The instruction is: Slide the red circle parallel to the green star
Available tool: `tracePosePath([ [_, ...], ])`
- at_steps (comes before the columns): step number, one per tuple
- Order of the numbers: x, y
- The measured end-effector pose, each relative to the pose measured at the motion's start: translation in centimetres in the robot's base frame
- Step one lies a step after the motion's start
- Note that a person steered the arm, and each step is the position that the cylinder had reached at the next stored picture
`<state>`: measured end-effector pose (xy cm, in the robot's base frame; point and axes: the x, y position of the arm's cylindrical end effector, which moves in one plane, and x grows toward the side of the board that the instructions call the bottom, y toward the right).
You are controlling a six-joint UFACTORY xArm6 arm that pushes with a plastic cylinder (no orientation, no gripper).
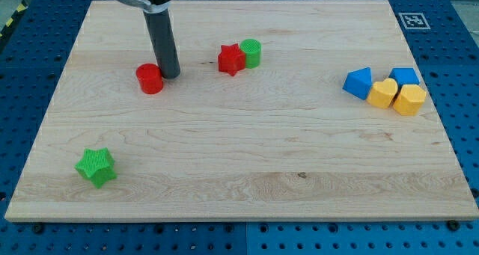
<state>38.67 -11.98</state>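
The red circle (pixel 150 78) lies in the upper left part of the wooden board (pixel 239 158). My tip (pixel 170 75) stands just right of the red circle, touching or almost touching its right side. The green star (pixel 96 167) lies at the lower left of the board, well below and a little left of the red circle.
A red star (pixel 231 59) and a green circle (pixel 251 53) sit together at the upper middle. At the right, a blue triangle (pixel 358 83), a yellow heart (pixel 383 93), a yellow hexagon (pixel 409 99) and a blue block (pixel 405 76) cluster together.
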Motion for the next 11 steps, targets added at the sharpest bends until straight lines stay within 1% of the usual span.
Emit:
tracePosePath([
  [1, -3.9, -0.5],
  [2, -2.1, -3.6],
  [3, 0.2, -3.3],
  [4, 0.6, -0.9],
  [5, 2.5, 0.3],
  [6, 3.0, 0.3],
  [7, 3.0, -0.6],
  [8, 2.0, -2.7],
  [9, 2.4, -2.9],
  [10, 4.8, -3.2],
  [11, 4.9, -4.9],
])
